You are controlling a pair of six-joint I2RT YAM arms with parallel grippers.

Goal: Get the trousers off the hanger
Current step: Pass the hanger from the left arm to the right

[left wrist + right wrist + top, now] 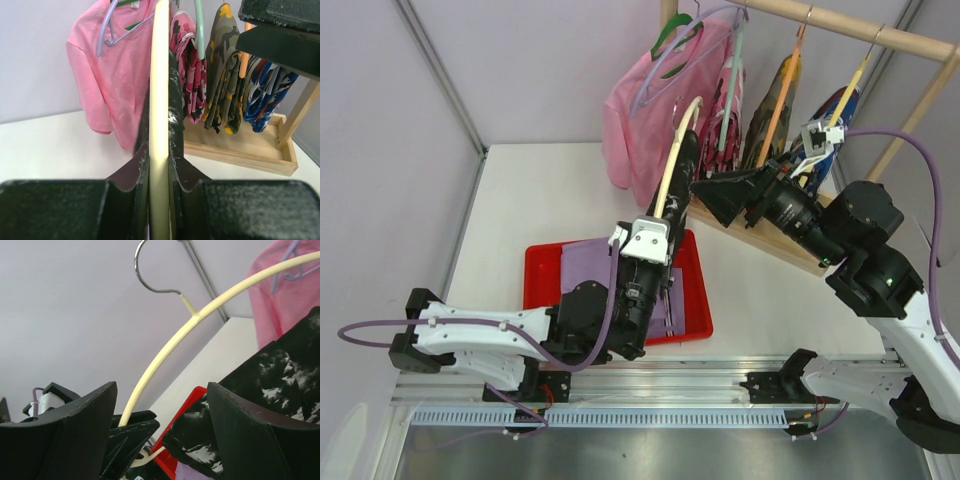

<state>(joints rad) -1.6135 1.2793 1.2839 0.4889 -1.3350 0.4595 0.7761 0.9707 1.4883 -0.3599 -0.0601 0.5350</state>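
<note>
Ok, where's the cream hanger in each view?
Top external: cream hanger at centre, slanting up toward the rail.
Left wrist: upright bar mid-frame, clamped in the left hand.
Right wrist: arc sweeping from lower left to upper right.
Shared landmark: the pink shirt, in all three.

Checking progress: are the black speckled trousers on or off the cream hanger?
On: the black speckled trousers drape both sides of the cream hanger in the left gripper.
</note>
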